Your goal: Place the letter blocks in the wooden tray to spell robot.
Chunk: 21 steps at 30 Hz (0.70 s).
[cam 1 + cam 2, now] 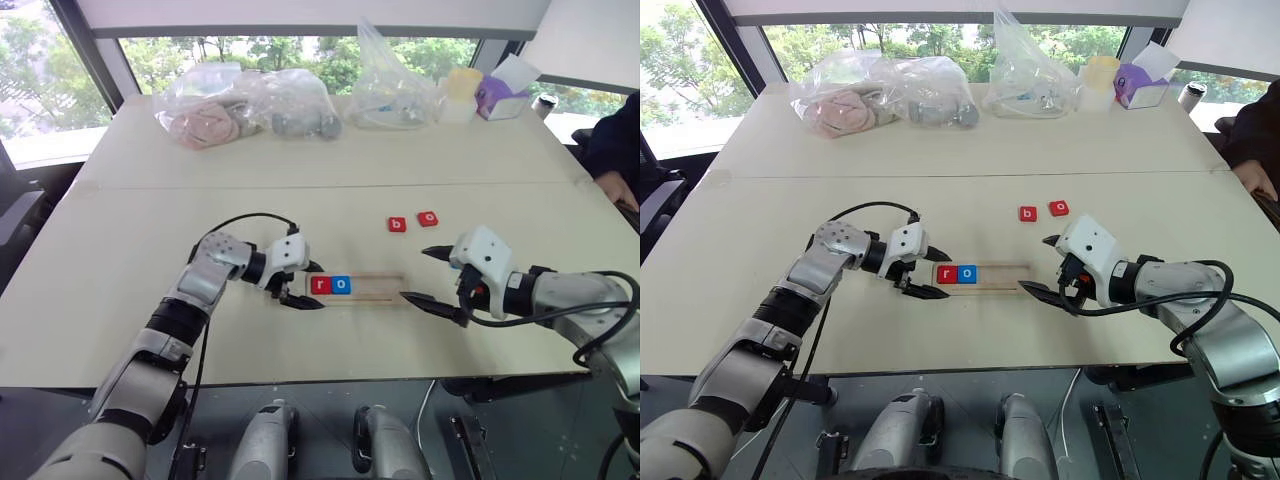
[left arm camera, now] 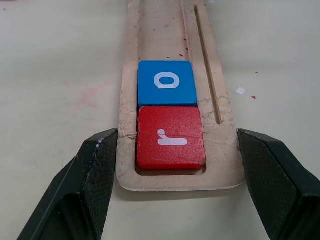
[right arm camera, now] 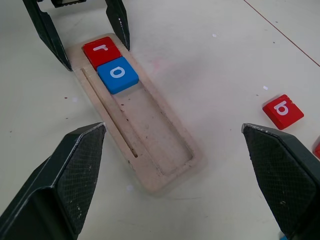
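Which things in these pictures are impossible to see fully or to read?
- Right wrist view: a red block is cut by the picture's edge; its letter is unreadable.
- Left wrist view: the wooden tray runs past the edge; its far end is cut off.
- Head views: contents of the plastic bags are unclear behind crinkled plastic.

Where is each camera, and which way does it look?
Head eyes: on the head, looking forward and down at the table; both arms show.
Left wrist: at one end of the wooden tray, looking along it; the left gripper straddles it.
Right wrist: at the opposite end, facing back; right gripper open, left gripper beyond.
Shared: every view sees the tray.
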Motion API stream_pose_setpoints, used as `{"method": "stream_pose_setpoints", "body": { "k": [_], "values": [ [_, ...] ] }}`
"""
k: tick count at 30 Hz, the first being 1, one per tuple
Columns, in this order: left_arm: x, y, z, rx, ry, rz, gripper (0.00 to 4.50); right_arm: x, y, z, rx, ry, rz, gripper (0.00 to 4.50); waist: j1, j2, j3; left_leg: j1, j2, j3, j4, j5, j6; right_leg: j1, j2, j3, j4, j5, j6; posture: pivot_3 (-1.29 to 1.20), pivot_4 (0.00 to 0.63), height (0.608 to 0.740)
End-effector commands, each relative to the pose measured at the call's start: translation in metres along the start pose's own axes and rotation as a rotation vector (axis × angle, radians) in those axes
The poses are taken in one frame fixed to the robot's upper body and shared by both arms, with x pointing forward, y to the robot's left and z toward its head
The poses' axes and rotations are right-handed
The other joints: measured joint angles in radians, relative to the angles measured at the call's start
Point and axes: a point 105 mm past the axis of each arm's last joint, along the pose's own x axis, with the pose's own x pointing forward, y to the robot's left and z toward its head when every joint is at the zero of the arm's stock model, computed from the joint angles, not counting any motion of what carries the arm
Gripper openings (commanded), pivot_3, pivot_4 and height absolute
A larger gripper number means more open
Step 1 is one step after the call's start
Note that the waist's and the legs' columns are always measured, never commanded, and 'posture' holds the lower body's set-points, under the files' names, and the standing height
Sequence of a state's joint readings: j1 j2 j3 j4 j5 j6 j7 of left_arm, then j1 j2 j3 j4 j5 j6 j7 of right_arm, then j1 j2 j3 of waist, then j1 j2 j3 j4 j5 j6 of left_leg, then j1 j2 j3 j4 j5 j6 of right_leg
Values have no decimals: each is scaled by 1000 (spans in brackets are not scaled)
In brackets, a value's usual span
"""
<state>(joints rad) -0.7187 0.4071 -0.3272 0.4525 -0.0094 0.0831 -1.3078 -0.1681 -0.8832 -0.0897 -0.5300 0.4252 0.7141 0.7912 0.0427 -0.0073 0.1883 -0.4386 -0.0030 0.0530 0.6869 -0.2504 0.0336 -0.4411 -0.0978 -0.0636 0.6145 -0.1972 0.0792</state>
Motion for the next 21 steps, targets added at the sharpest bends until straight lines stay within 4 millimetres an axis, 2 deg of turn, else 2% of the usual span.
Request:
{"method": "stream_pose_setpoints", "body": {
  "k": [1, 21],
  "values": [
    [10, -3, -1, 24, 46, -1, 3129, -3, 0, 11, -47, -33, -18, 4500, 0, 0, 0, 0, 0, 0, 0, 0, 0, 0, 0, 0, 0, 0, 0, 0, 150, 725],
    [21, -21, -7, -117, 34, -18, 3129, 4, 4, 7, -52, -34, -7, 4500, -1, 0, 0, 0, 0, 0, 0, 0, 0, 0, 0, 0, 0, 0, 0, 0, 150, 725]
  ]
}}
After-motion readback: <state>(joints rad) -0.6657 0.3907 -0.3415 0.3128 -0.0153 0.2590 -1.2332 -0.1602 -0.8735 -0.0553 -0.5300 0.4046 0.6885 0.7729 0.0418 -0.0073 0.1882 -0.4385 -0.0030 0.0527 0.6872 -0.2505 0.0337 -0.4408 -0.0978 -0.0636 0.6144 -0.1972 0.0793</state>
